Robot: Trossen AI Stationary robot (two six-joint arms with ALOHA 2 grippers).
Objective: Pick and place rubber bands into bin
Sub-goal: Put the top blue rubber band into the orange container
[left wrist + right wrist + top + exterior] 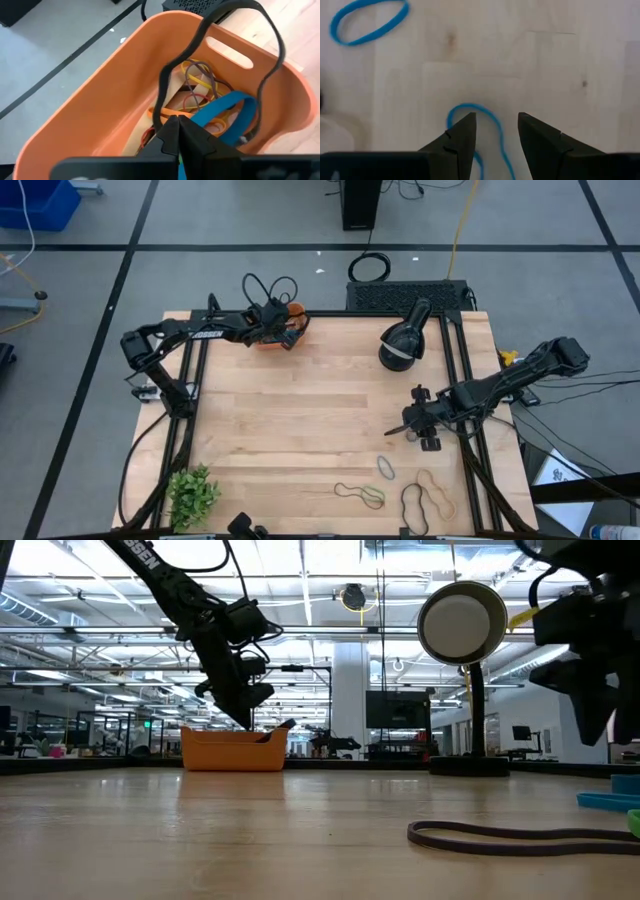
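Left pincer (178,131) over bin (100,95), clamped on black band (165,85); right pincer (496,131) parted above blue band (490,120)

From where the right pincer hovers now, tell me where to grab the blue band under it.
Take the blue band at its curved end, coming straight down. It lies flat on the table, and that bend already sits between the open fingers of the right pincer, so they can straddle one strand.

You can see white letters on the left arm (205,333) from above, and they read TROSSEN. From the low camera, the same arm (150,558) shows white letters cut off at the top. Nothing else has words.
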